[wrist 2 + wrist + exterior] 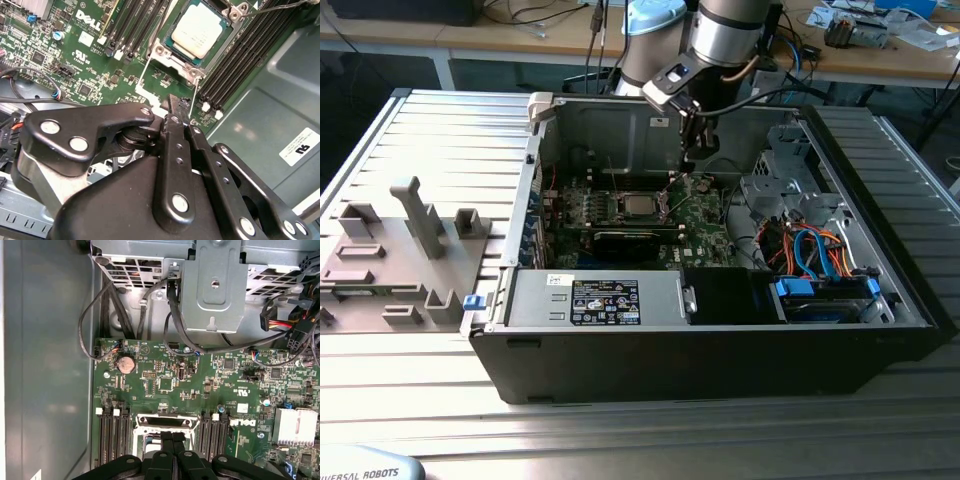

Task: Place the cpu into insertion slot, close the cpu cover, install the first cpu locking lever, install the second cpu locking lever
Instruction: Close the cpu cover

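The cpu (200, 30), a square chip with a silvery top, lies seated in the insertion slot (178, 53) on the green motherboard (705, 215). Beside it stands the cpu cover (192, 73), a thin silvery frame, open and tilted up off the chip. Two thin wire locking levers (194, 97) (142, 80) stick out from the socket's corners. My gripper (172, 106) is shut, its black fingertips pressed together just off the socket corner, right beside one lever wire. In the exterior view the gripper (688, 170) hangs inside the open case, slightly to the exterior view's right of the cpu (640, 206).
Black memory slots (245, 55) flank the socket. A metal drive cage (790, 180) and coloured cables (810, 250) fill the case's right. The power supply (605, 300) sits along the front. A grey fixture tray (390, 250) lies on the exterior view's left. A finned heatsink (295, 425) stands on the board.
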